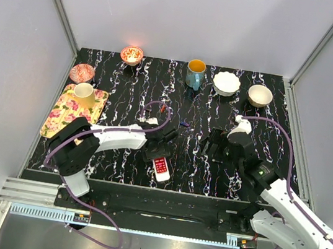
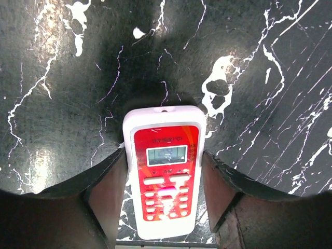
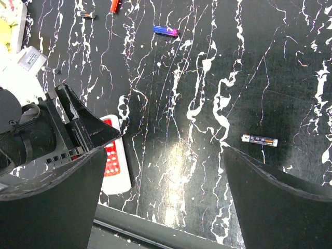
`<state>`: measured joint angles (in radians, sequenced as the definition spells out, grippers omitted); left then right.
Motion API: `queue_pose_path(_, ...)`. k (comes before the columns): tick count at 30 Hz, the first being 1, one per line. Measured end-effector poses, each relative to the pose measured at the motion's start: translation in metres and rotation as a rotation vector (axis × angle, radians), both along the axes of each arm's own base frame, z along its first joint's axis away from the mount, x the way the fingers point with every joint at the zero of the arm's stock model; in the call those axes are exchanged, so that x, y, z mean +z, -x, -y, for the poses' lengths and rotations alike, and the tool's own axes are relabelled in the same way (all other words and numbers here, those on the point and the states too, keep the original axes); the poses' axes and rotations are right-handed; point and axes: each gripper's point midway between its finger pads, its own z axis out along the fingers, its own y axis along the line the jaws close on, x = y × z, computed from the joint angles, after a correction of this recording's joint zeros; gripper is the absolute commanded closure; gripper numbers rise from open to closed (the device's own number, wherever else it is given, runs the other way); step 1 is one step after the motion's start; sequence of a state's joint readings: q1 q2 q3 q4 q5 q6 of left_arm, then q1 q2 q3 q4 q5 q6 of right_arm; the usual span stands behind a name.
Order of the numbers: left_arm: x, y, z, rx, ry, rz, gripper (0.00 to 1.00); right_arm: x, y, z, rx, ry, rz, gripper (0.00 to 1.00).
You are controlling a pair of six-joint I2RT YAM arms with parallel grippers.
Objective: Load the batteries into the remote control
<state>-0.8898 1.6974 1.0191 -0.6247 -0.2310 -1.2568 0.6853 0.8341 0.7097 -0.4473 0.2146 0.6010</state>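
The remote control point(image 2: 163, 176) lies face up, pale buttons and display showing, near the table's front edge point(image 1: 161, 167) point(image 3: 114, 166). My left gripper point(image 2: 163, 155) point(image 1: 161, 154) straddles it, one finger against each long side. Loose batteries lie on the table: a bluish one point(image 3: 165, 30) point(image 1: 183, 124), a reddish-orange one point(image 3: 114, 5) point(image 1: 164, 108), a dark one point(image 3: 86, 15) and a black-and-white one point(image 3: 259, 140). My right gripper point(image 3: 163, 150) point(image 1: 213, 145) hangs open over bare table, right of the remote, with nothing between its fingers.
A floral tray point(image 1: 67, 116) with a cup point(image 1: 84, 93) sits at the left. Bowls point(image 1: 131, 54) point(image 1: 226, 83) point(image 1: 260, 95) and a blue mug point(image 1: 195, 72) line the back.
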Motion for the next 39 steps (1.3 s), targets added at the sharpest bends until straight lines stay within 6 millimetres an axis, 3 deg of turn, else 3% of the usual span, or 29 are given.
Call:
queue_pose_path(3,0.004,-0.002,0.0,-0.016,0.01,0.018,0.99,0.0,0.0,0.0,0.001,0.001,-0.001,0.0)
queue_pose_path(6,0.022,-0.006,0.003,-0.05,0.045,0.067,1.0,0.002,0.001,-0.001,0.007,-0.001,-0.002,0.0)
queue_pose_path(10,0.079,-0.021,0.017,-0.118,0.216,0.252,1.0,0.015,-0.002,-0.005,-0.001,-0.048,0.025,0.0)
queue_pose_path(13,0.131,-0.029,0.021,-0.167,0.424,0.461,1.0,0.034,0.003,-0.021,0.067,-0.183,0.097,0.0)
queue_pose_path(15,0.153,-0.032,0.017,-0.183,0.526,0.57,1.0,0.043,0.01,-0.032,0.125,-0.258,0.12,0.0)
queue_pose_path(22,0.207,-0.04,-0.003,-0.256,0.8,0.814,1.0,0.073,0.028,-0.082,0.362,-0.468,0.101,0.0)
queue_pose_path(26,0.249,-0.043,-0.012,-0.31,0.997,0.926,1.0,0.09,0.038,-0.101,0.473,-0.565,0.106,0.0)
queue_pose_path(29,0.278,-0.035,-0.007,-0.396,1.141,0.972,1.0,0.103,0.045,-0.11,0.545,-0.628,0.126,0.0)
queue_pose_path(34,0.292,-0.013,0.006,-0.533,1.298,0.938,1.0,0.115,0.05,-0.12,0.621,-0.681,0.144,0.0)
queue_pose_path(39,0.298,0.0,0.008,-0.599,1.351,0.92,1.0,0.109,0.047,-0.131,0.662,-0.686,0.107,0.0)
